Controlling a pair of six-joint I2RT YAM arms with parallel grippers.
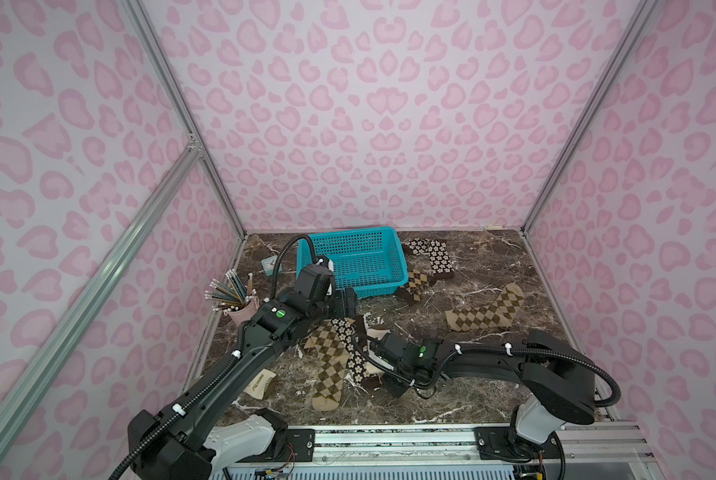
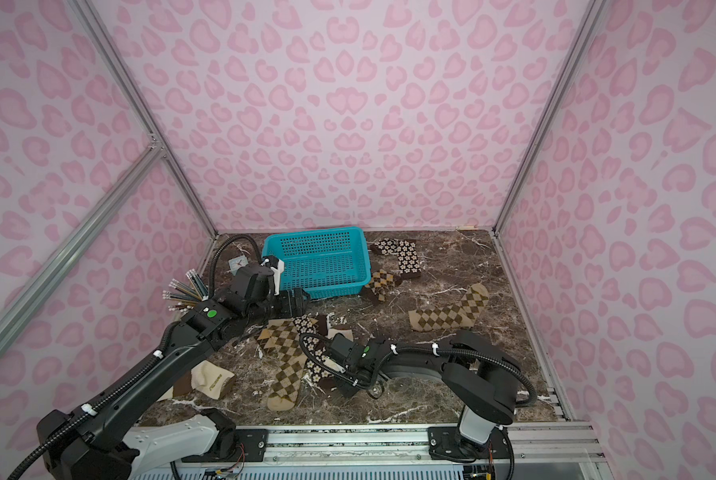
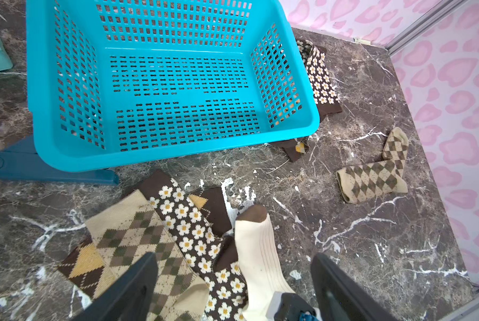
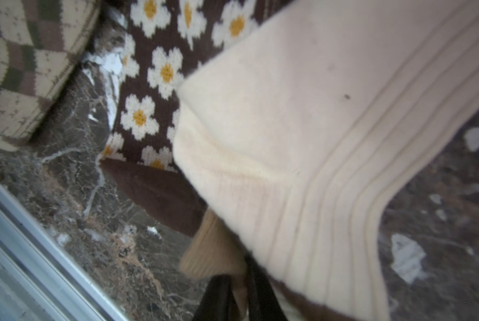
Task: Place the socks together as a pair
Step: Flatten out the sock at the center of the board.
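Plainly, the right pincer (image 4: 237, 280) was nipped narrow on the cuff end of the cream sock (image 4: 302, 125) — a fold of ribbed knit sat between its dark fingers (image 4: 218, 297) in the right wrist view. That sock lay in a pile near the middle of the bench (image 1: 472, 403), toward the near edge. Its leg overlapped the flowered sock (image 3: 185, 230), which crossed the tan argyle sock (image 3: 138, 236). A brown-orange argyle sock (image 3: 85, 266) showed from beneath them. The left pincer (image 3: 232, 259) hung above the same pile with its jaws spread wide, holding nothing.

The likely mate, the second cream sock (image 2: 210, 380), lay crumpled by the bench's near-left corner, partly under the left arm and well apart from the pile. Other mates were scattered rightward:
- a second tan argyle sock (image 1: 487, 311) lay near the right edge;
- a second flowered sock (image 1: 435, 255) lay just beside the turquoise basket (image 3: 191, 154) at the far edge;
- a second brown-orange sock (image 1: 416, 284) was tucked against the basket's near-right corner.

By my judgement the cream sock would handle as light, limp and stretchy — with no stiffness to carry its own length, its free toe would trail and drape. Knit catches on knit, so it might tug the flowered sock along. The cuff seemed the right hold, bitten deep through both layers; a shallow pinch on one layer could slip.
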